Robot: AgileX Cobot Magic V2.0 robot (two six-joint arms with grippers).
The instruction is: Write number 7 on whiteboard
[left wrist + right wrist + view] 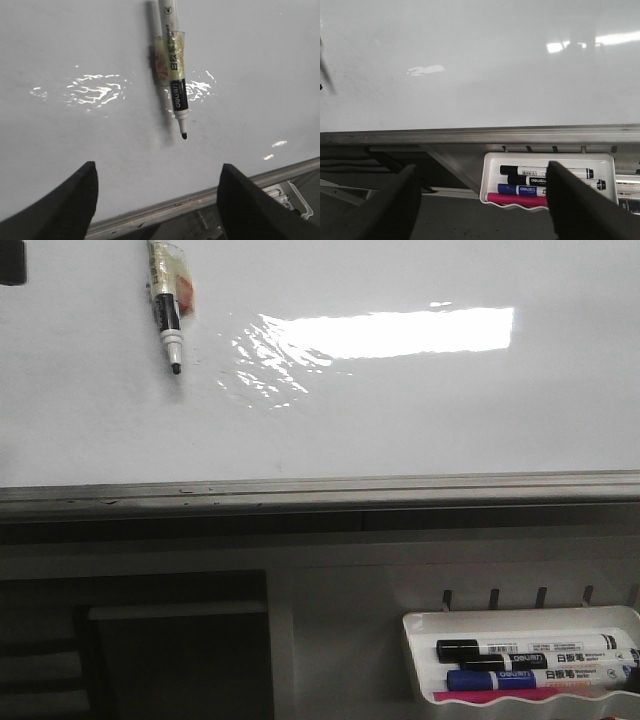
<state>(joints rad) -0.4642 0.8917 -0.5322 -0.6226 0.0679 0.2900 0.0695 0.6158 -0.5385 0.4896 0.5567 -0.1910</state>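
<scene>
Front view, whiteboard: glossy white, fills the upper part of the view; bright rectangular glare right of centre; no drawn mark visible on it.
Front view, marker: hangs tip down at the board's upper left, yellowish tape round its barrel, black tip uncapped.
Front view, edge: grey metal strip along the board's bottom; wide bare board right of and below the marker.
Front view, tray: small, white, lower right below the edge; black, blue and pink markers lie in it.
Left wrist view, left fingers: spread apart, grasping nothing; marker well apart from them, against the board.
Right wrist view, right fingers: spread apart, grasping nothing; tray just below the board's edge; board bare.
</scene>
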